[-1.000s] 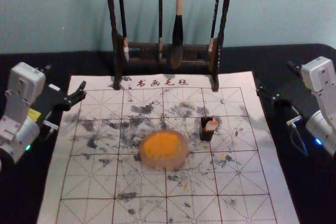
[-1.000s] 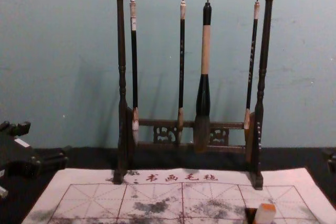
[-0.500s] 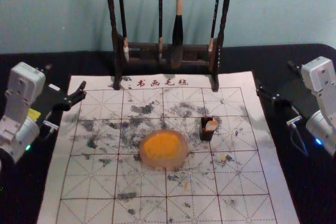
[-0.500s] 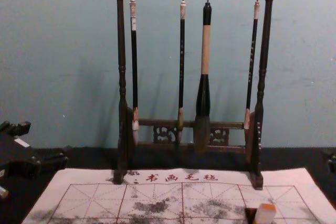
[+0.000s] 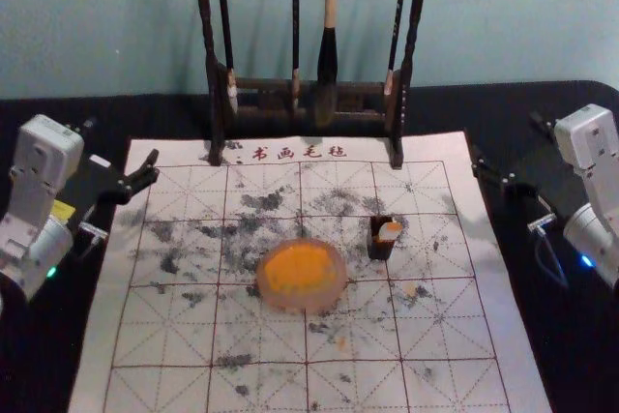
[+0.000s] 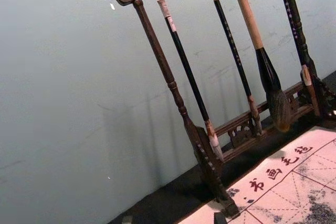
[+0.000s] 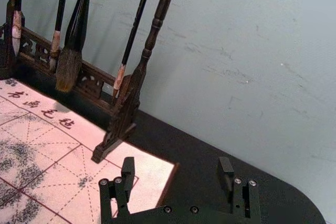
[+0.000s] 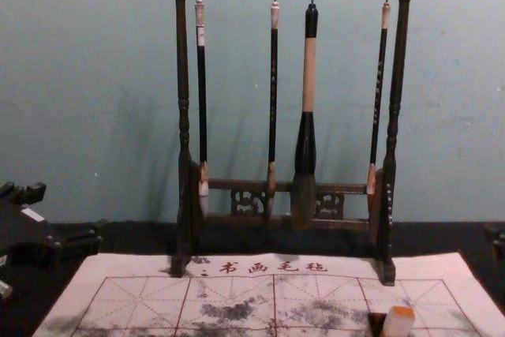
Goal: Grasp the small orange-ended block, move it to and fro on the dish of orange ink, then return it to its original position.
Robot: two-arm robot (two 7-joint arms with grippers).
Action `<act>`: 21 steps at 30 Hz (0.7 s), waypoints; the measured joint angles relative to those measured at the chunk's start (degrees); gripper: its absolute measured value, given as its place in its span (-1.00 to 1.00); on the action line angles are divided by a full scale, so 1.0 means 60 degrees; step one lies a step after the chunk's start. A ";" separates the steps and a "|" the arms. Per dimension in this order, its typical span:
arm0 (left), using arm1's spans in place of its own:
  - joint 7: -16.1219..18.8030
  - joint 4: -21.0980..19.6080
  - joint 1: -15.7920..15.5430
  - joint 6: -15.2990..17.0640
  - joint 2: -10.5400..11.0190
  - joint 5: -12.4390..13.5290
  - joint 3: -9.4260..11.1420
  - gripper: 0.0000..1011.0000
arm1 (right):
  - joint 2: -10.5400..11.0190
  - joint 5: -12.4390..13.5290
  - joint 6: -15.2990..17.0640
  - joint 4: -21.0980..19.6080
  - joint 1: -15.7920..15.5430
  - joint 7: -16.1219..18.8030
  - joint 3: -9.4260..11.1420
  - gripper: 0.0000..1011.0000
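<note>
The left gripper [image 5: 121, 144] and right gripper [image 5: 506, 139] sit parked, 2 fingers on each spread, released. Nearer the right fingers, the orange-ended block [image 5: 390, 230] touches a dark holder [image 5: 380, 250], inside or against unclear; the chest view crops its base.

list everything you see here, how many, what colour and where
block: 1, white with orange end, on the mat's right half, at the holder
holder: 1, black, right of the dish
dish: 1, pale pinkish rim, near mat centre
ink: 1 pool, orange, in the dish
mat: 1, white, red grid and characters, dark smudges, on the table
rack: 1, dark brown, at the mat's far edge
brushes: 4, mostly black, the thickest part tan, hanging from the rack
table: 1, black, under the mat
wall: 1, pale blue-green, behind
left claw: 1, black, open, by the mat's left edge
right claw: 1, black, open, by its right edge
</note>
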 joint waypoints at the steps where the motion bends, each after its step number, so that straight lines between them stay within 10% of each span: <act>1: 0.0000 0.0000 0.0000 0.0000 0.0000 0.0000 0.0000 0.98 | 0.0000 0.0000 0.0000 0.0000 0.0000 0.0000 0.0000 0.98; 21: 0.0000 0.0000 0.0000 0.0000 0.0000 0.0000 0.0000 0.98 | 0.0066 0.0544 -0.0134 -0.0321 -0.0362 0.1030 0.0283 0.98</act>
